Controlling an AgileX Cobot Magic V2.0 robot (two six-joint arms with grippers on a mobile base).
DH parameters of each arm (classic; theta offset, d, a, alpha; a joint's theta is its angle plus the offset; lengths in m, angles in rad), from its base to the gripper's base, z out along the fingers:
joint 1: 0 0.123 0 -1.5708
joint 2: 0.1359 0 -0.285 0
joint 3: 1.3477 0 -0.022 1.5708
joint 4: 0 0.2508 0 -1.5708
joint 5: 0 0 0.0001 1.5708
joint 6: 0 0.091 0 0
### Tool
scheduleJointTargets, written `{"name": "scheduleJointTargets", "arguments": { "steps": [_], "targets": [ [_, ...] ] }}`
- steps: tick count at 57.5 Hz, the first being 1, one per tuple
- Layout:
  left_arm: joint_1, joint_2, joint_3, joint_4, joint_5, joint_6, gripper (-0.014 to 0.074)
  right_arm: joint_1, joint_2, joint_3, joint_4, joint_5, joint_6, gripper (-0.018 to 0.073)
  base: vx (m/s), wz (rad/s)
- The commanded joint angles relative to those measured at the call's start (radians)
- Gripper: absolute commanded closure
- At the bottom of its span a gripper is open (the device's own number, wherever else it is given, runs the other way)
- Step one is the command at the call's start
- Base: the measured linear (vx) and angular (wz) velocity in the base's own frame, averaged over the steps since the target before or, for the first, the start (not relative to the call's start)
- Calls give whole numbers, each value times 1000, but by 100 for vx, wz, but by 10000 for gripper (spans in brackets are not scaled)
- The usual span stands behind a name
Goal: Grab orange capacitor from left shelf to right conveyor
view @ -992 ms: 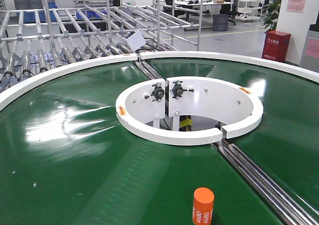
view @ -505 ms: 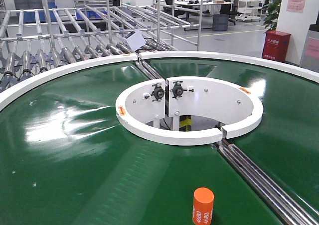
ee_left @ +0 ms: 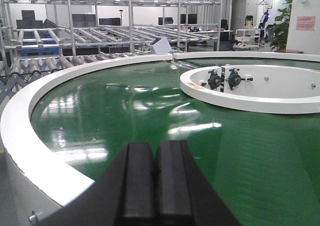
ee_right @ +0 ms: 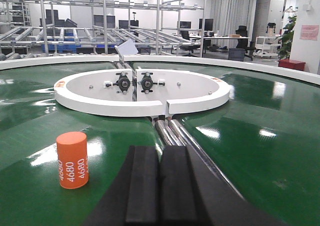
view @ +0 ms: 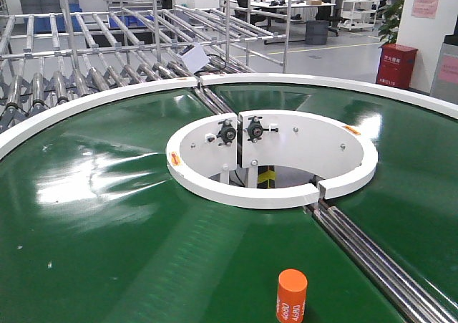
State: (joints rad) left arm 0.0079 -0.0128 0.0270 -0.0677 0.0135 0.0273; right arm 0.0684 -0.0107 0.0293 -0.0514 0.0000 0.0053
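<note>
Nothing moved | orange capacitor (ee_right: 72, 159) upright, left of right tool (ee_right: 159, 186) | apparently apart

capacitor (view: 292, 295): orange, white "4680" | conveyor belt (view: 107, 215): glossy green | rim (view: 86, 101): white | claw (ee_right: 156, 186): seemingly black

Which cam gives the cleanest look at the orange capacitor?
Right wrist: the orange capacitor stands whole and upright on the green surface, its 4680 print readable, left of the shut right gripper. The front view has it smaller, cut by the bottom edge. Left wrist doesn't show it.
</note>
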Motion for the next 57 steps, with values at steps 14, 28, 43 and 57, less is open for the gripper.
{"name": "scheduleJointTargets", "arguments": {
  "steps": [14,28,43,57],
  "targets": [
    [-10,-12,32,-6,-82,-1,603,-1,-11,8,-38,-89,38,570,0,0],
    [-10,-12,32,-6,-82,-1,603,-1,-11,8,-28,-91,37,570,0,0],
    [-10,-12,32,-6,-82,-1,603,-1,-10,8,-28,-90,31,570,0,0],
    [-10,-12,32,-6,-82,-1,603,-1,-10,8,-28,-90,31,570,0,0]
  ]
}}
